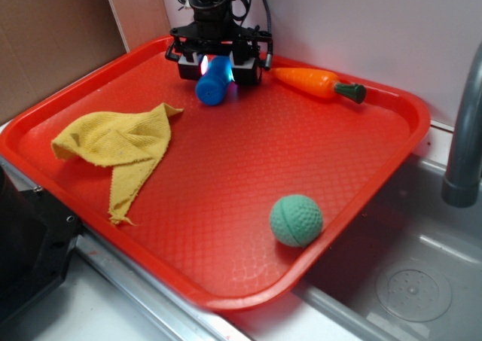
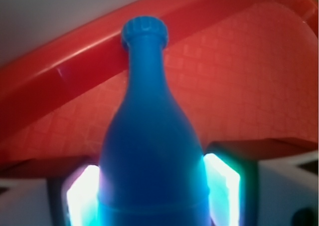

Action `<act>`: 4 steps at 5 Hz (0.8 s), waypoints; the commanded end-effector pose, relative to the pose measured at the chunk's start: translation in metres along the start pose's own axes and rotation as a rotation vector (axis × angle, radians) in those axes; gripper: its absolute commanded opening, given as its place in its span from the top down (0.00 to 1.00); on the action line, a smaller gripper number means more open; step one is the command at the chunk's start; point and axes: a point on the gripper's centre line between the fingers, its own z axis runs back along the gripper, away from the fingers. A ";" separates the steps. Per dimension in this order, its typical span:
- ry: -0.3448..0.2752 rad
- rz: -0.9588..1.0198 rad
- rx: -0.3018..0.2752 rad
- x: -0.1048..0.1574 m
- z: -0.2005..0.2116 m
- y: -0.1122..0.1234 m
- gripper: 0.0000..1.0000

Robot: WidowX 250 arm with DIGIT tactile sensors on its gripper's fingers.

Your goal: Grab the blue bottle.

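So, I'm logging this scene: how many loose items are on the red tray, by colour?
Blue: 1, plastic toy bottle between the gripper fingers
Orange: 1, toy carrot
Yellow: 1, crumpled cloth
Green: 1, dimpled ball
Total: 4, all on the red plastic tray

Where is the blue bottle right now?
In the exterior view the bottle sits at the back of the red tray, between the tool's fingers, just left of the carrot. The wrist view shows it filling the middle.
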 end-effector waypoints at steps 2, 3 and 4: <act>0.060 -0.126 -0.073 -0.020 0.103 0.028 1.00; 0.131 -0.247 -0.111 -0.040 0.136 0.038 1.00; 0.147 -0.339 -0.143 -0.064 0.164 0.051 1.00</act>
